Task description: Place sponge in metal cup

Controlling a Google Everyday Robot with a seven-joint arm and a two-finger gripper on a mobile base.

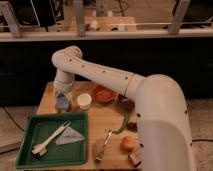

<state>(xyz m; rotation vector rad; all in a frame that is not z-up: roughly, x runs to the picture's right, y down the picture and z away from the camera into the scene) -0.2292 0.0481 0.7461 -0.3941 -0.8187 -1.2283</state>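
viewpoint: high, behind the robot's shoulder
facing: forward and down at the wooden table [102,122]
nearness: arm [100,75] close, gripper [63,98] mid-distance
views: one only

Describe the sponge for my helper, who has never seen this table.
Over the wooden table, look behind the green tray at the back-left corner, in the gripper. The sponge is the soft blue-grey block held there, left of the white round cup.
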